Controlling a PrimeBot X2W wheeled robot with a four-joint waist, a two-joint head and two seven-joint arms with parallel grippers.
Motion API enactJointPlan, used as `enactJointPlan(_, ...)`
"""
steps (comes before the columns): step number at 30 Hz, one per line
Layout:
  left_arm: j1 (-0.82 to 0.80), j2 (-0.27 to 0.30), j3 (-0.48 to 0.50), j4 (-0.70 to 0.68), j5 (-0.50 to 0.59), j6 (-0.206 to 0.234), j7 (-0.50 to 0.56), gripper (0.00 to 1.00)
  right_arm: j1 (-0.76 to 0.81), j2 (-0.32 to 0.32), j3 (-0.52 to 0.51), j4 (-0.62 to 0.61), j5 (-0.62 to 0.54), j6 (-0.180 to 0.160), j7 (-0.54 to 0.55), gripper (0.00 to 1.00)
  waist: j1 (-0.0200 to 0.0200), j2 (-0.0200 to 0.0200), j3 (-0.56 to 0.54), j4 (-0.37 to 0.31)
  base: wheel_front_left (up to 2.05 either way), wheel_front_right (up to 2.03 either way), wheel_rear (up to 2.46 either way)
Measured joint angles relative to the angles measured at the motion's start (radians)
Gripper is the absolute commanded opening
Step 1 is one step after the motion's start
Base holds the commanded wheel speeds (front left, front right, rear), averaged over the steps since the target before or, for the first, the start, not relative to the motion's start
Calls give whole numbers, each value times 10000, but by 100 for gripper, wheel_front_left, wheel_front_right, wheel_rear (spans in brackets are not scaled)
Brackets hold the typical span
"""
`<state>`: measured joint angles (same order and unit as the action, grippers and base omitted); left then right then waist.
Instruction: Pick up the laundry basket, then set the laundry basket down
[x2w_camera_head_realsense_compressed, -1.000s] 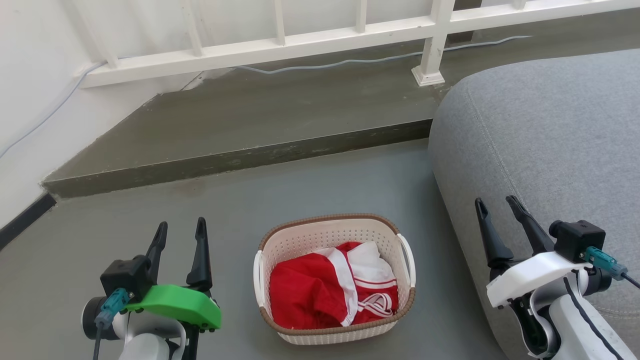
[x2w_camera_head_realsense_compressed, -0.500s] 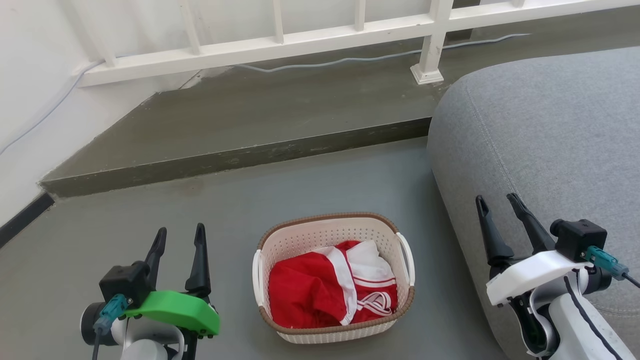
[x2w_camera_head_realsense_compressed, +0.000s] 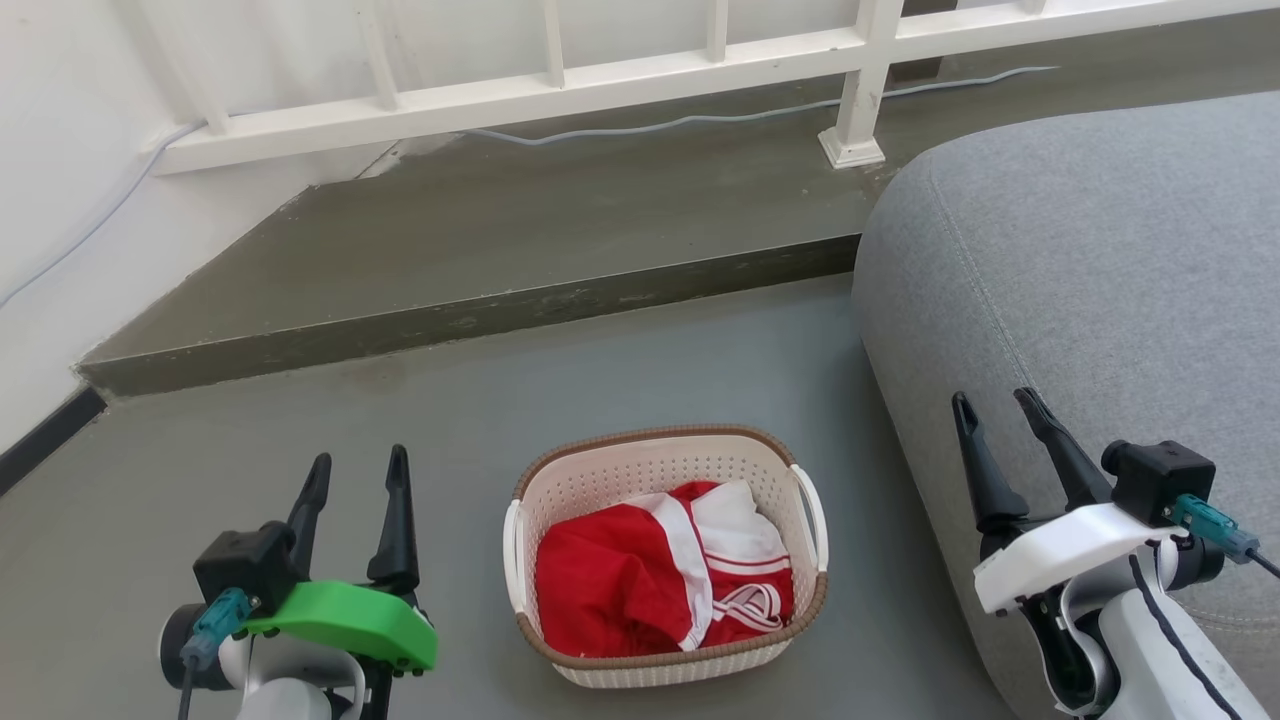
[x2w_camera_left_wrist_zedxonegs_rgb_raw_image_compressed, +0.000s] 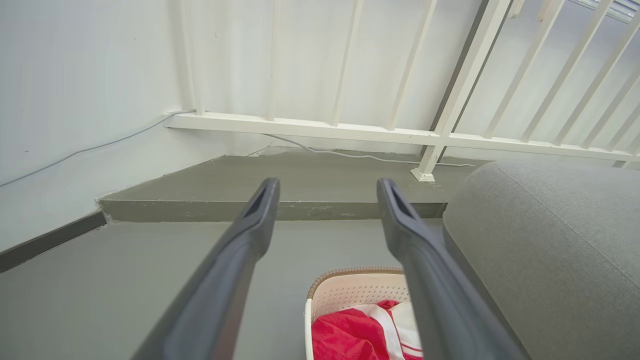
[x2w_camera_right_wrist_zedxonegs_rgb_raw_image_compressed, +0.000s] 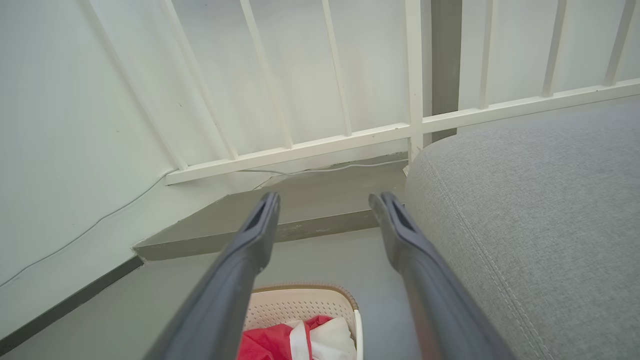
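Two dark-fingered claws sit nearest the camera, one at each lower corner of the head view. Left claw (x2w_camera_head_realsense_compressed: 359, 458), on a green mount, has its fingers parted with nothing between them. Right claw (x2w_camera_head_realsense_compressed: 993, 400), on a white mount, is likewise spread and empty, seen against the edge of a grey sofa (x2w_camera_head_realsense_compressed: 1100, 280).

Between them, and apart from both, the laundry basket (x2w_camera_head_realsense_compressed: 655, 470) stands upright on the grey floor (x2w_camera_head_realsense_compressed: 450, 400), near the sofa's rounded side. It is cream with small holes, a brown rim and a white handle on each side. Red-and-white clothing (x2w_camera_head_realsense_compressed: 620, 590) lies bunched inside.

A basket on the floor with both claws free fits either a moment ahead of a lift or one after being put down; the pictures do not settle which.

Likely risks: the basket looks light and its handles are thin. A claw meeting the rim off-centre could therefore shove it along the floor or tip it, spilling the clothing. Two arms rising unevenly would tilt it. The right arm has little room beside the sofa and could catch the cushion.

Farther back are a raised concrete step (x2w_camera_head_realsense_compressed: 520, 230), a pale cable (x2w_camera_head_realsense_compressed: 650, 125), a white railing (x2w_camera_head_realsense_compressed: 600, 85) and a white wall (x2w_camera_head_realsense_compressed: 60, 150).
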<state>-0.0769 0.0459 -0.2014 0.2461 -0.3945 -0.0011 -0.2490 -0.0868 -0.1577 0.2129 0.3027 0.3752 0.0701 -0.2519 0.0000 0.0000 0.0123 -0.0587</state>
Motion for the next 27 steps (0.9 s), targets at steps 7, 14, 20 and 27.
enactJointPlan(7, 293, -46, -48, 481, -159, -52, 21, 0, 479, 209, 35, 454, -36, -4, 25, 0, 0, 0, -3, -2, 0, 0, 0)
enactJointPlan(14, 325, -50, 61, 489, -786, -79, 207, 0, 510, 276, -215, 454, 617, -2, 244, 0, 0, 0, -12, 45, 0, 0, 0)
enactJointPlan(20, 325, -52, 196, 485, -1705, -153, 428, 0, 502, 313, -435, 456, 1534, 2, 491, 0, 0, 0, -18, 81, 0, 0, 0)
enactJointPlan(27, 325, -54, 384, 477, -2412, -171, 635, 0, 500, 360, -623, 449, 2311, 31, 723, 0, 0, 0, -24, 116, 0, 0, 0)
